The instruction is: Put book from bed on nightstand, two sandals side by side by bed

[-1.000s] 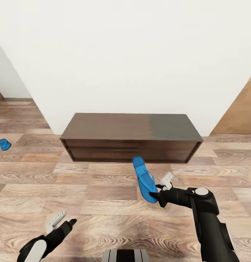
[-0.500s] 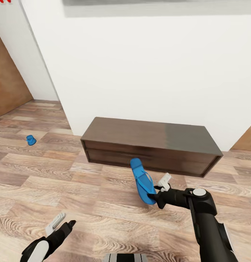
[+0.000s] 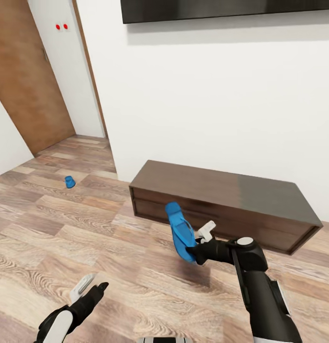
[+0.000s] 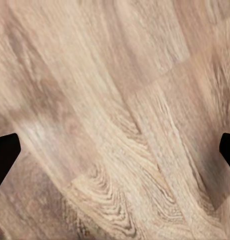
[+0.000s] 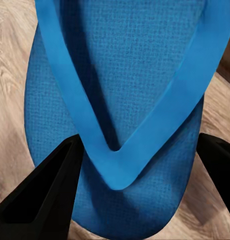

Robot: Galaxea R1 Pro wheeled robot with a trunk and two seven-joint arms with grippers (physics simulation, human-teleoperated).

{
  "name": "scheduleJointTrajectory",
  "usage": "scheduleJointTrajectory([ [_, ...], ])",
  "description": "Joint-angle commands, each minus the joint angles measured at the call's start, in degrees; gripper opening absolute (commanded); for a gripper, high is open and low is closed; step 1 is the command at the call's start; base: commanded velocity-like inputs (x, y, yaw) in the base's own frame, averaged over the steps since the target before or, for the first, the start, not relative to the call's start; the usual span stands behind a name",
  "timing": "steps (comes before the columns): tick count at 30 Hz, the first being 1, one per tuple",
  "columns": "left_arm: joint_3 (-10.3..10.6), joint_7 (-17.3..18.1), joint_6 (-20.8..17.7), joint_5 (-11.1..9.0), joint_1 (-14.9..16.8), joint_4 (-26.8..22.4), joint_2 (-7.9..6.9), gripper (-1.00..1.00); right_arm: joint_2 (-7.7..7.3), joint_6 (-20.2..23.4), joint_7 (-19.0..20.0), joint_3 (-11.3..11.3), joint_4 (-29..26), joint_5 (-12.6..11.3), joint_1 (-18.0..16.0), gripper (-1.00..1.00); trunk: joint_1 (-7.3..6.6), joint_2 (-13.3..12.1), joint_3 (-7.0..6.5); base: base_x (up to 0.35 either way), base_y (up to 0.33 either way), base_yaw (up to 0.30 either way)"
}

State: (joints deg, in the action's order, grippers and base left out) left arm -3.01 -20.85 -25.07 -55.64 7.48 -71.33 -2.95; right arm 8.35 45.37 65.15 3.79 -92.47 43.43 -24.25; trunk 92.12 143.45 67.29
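The right gripper [image 3: 199, 251] is clamping one blue sandal [image 3: 180, 231] by its end and holding it up off the wood floor [image 3: 64, 224], the sole tilting up and away in front of the long low dark cabinet [image 3: 221, 197] that is standing against the white wall [image 3: 207, 95]. In the right wrist view the sandal [image 5: 125, 100] is lying between the two dark fingertips [image 5: 45, 195], its V-shaped strap facing the camera. The other sandal [image 3: 69, 181] is lying on the floor well apart, far to the left near a brown door [image 3: 26, 76]. The left gripper [image 3: 94, 289] is hanging low over the planks with its fingers spread apart and nothing between them. A black screen [image 3: 221, 8] is hanging on the wall above the cabinet.
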Motion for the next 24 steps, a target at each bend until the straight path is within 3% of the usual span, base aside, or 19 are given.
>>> scheduleJointTrajectory([
  [1,0.01,-0.27,-0.16,-0.55,0.10,0.17,0.45,1.00,0.85,1.01,-3.96,-1.85,0.03,0.19,0.12,-1.00,-0.03,0.01,-0.18,0.000,0.000,0.290],
  [5,0.02,-0.17,-0.15,-0.47,0.19,1.29,0.76,1.00,1.55,1.40,-9.88,-3.93,0.34,0.20,0.27,-1.00,-0.14,-0.05,-1.06,0.000,0.000,0.290],
  [11,0.08,-0.16,-0.10,-0.37,0.25,2.55,0.75,1.00,1.65,1.46,-11.40,-4.92,0.47,0.15,0.65,-1.00,-0.29,-0.13,-2.39,0.000,0.000,0.290],
  [16,0.19,-0.10,-0.09,-0.34,0.67,3.48,0.73,1.00,1.65,1.53,-12.05,-7.73,0.52,0.02,1.56,-1.00,-0.42,-0.20,-3.50,0.000,0.000,0.290],
  [24,4.21,1.80,-0.02,1.86,2.15,6.04,0.40,1.00,1.65,1.09,-12.23,-8.97,0.53,-0.22,2.07,-1.00,-1.33,-1.81,-4.44,0.003,0.006,0.266],
])
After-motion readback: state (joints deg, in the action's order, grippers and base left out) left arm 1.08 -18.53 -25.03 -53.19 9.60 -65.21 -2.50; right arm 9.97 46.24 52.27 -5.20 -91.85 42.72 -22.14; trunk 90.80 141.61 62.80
